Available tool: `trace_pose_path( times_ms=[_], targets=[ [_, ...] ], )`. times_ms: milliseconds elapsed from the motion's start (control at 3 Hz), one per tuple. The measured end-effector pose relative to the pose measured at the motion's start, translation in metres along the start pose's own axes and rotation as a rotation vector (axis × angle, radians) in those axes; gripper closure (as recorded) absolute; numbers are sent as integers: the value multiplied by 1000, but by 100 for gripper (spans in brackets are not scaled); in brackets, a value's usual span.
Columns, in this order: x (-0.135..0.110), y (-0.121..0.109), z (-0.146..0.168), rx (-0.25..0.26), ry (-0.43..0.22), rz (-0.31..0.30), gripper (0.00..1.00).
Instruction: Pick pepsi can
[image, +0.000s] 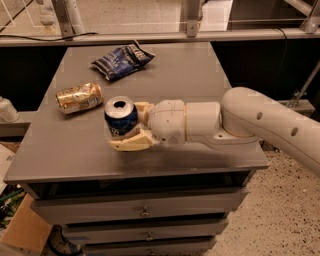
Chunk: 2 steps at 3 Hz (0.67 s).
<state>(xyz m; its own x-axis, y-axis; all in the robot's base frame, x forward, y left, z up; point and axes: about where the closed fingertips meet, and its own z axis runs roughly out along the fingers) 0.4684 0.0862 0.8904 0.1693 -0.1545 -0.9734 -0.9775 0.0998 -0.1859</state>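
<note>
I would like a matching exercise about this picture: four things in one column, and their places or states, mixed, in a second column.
Things:
1. pepsi can
2. gold can
3. snack bag
4. hand

Places or states:
a. lying on its side, left part of the table
b. far end of the table
c. held between two fingers
d. near the table's front edge, shut on a can

Pairs: 1-c, 2-a, 3-b, 4-d.
</note>
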Motion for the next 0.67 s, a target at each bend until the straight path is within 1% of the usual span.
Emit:
trace_pose_path(
  times_ms=[333,667],
  targets=[
    [-13,-11,-7,20,-16,-11,100],
    [-43,-25,-13,61,-78,-24,100]
  ],
)
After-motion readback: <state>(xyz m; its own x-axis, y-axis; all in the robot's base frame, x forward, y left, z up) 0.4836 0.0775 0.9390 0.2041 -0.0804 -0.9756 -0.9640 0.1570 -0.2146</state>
